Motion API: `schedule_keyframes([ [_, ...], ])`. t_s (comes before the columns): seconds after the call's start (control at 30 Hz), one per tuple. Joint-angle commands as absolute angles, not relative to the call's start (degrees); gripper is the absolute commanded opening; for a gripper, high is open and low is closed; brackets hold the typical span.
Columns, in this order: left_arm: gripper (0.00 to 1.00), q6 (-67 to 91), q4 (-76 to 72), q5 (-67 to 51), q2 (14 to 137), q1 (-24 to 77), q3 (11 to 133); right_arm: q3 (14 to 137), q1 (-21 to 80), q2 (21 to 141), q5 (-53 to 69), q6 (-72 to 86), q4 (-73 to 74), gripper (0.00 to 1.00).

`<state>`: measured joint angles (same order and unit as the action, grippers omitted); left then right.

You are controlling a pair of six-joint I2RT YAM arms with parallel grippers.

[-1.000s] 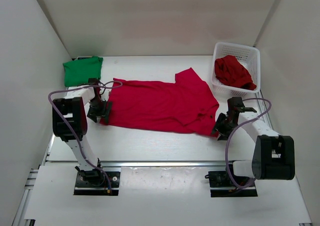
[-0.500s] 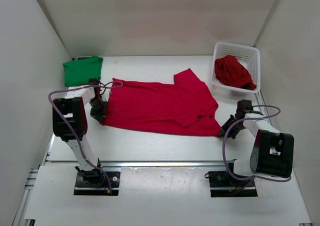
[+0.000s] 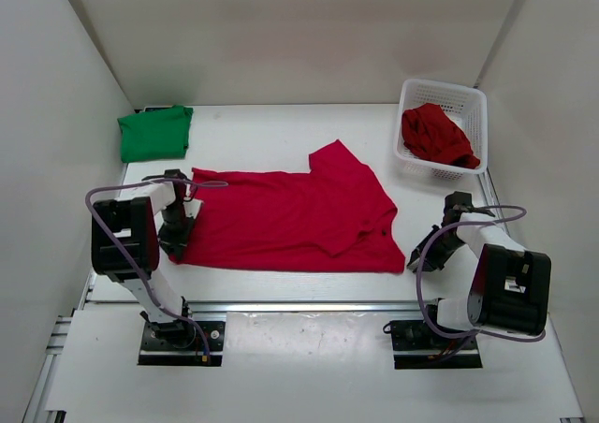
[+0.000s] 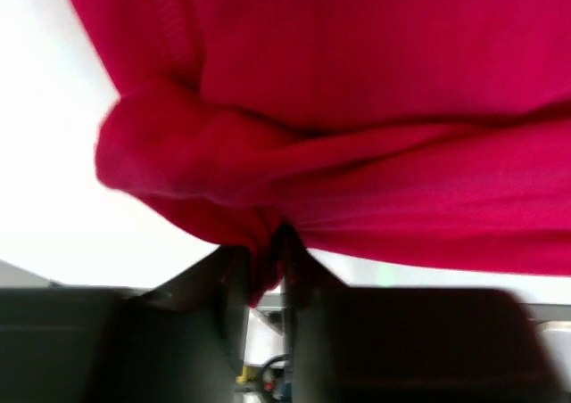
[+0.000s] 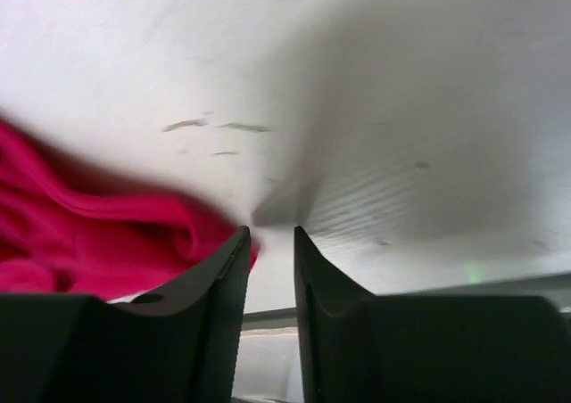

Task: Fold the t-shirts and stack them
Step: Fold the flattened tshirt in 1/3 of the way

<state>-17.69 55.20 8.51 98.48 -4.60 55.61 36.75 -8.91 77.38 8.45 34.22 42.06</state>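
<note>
A red t-shirt point(image 3: 290, 222) lies spread flat across the middle of the table. My left gripper point(image 3: 176, 247) is shut on its bunched left edge, and the pinched red cloth point(image 4: 357, 109) fills the left wrist view between the fingers of that gripper point(image 4: 259, 260). My right gripper point(image 3: 416, 259) sits low on the table just right of the shirt's near right corner. Its jaws stand a narrow gap apart with only bare table between them point(image 5: 272, 234), and the red cloth point(image 5: 89, 242) lies beside the left finger. A folded green t-shirt point(image 3: 154, 133) lies at the back left. A second red t-shirt point(image 3: 435, 135) is crumpled in the basket.
A white mesh basket point(image 3: 440, 88) stands at the back right. White walls close in the table on the left, back and right. A metal rail runs along the near edge by the arm bases.
The red shirt has slid left and toward the near edge, pulled by my left gripper. My right gripper has let go of the shirt's right corner and rests beside it.
</note>
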Motion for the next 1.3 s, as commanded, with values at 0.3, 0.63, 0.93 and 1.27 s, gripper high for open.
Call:
schedule_keyframes([
  [0.3,0.99,-21.70,53.45,25.39,88.95,-6.42,61.70,53.07,-0.36,74.09,-6.52,31.30,50.38,0.24],
  [0.63,0.83,-36.47,45.64,11.52,83.41,25.06,73.75,62.91,8.08,87.69,14.50,23.83,36.12,0.27],
  [0.93,0.76,-43.14,36.74,-14.14,91.48,49.38,72.86,62.49,9.23,93.60,19.42,23.82,32.08,0.29],
  [1.27,0.68,-47.72,29.09,-23.63,97.82,57.48,69.96,57.74,9.75,93.16,22.59,23.73,29.96,0.30],
])
